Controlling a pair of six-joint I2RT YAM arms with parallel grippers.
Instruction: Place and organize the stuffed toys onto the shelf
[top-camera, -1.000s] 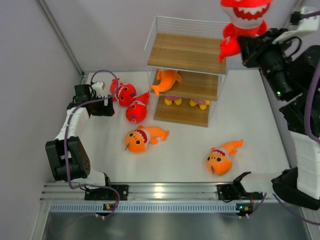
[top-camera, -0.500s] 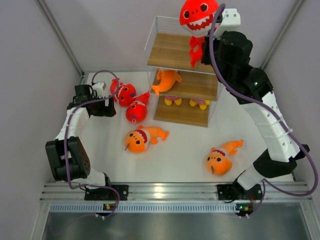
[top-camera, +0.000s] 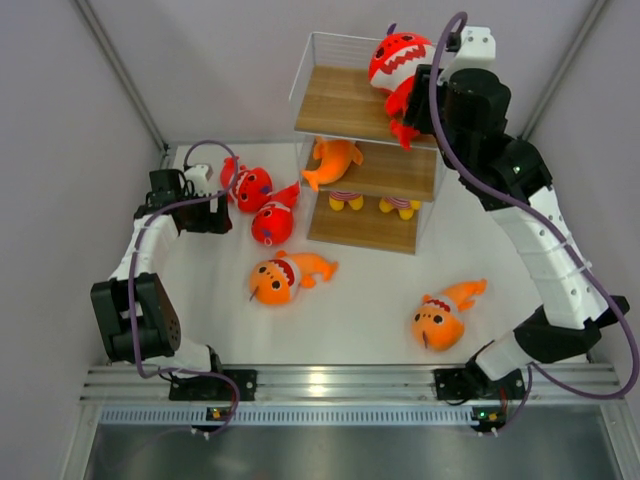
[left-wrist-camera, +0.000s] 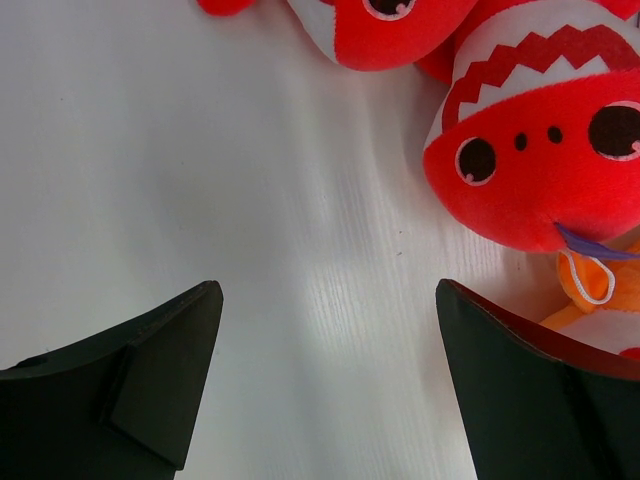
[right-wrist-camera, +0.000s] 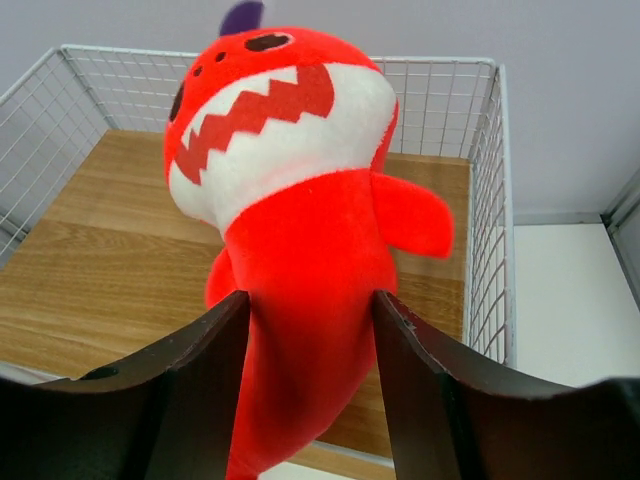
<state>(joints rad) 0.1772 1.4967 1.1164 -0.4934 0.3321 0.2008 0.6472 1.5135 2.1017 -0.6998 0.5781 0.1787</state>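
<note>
Nearest to you, one orange fish plush with a forked tail (top-camera: 440, 322) lies on the white bench (top-camera: 370, 300), at the front right. A second orange fish plush (top-camera: 280, 278) lies a little further in, near the middle.

Behind that, on the left side, your left gripper (left-wrist-camera: 328, 295) is low over the bench with its jaws apart and nothing between them. Just to the right of it lie two red shark plushes with white toothy mouths, one (top-camera: 272, 222) closer to the centre and one (top-camera: 250, 185) behind it. They touch each other.

Further back stands the small rack shelf of light wooden boards in a white wire frame (top-camera: 340, 100). A third orange fish plush (top-camera: 335, 160) lies on its middle board, at the left end.

At the far end, your right gripper (right-wrist-camera: 310, 300) is half open around the lower body of a third red shark plush (right-wrist-camera: 285, 130). This shark is head up over the right part of the top board, inside the wire rim. You cannot tell whether it touches the board.
</note>
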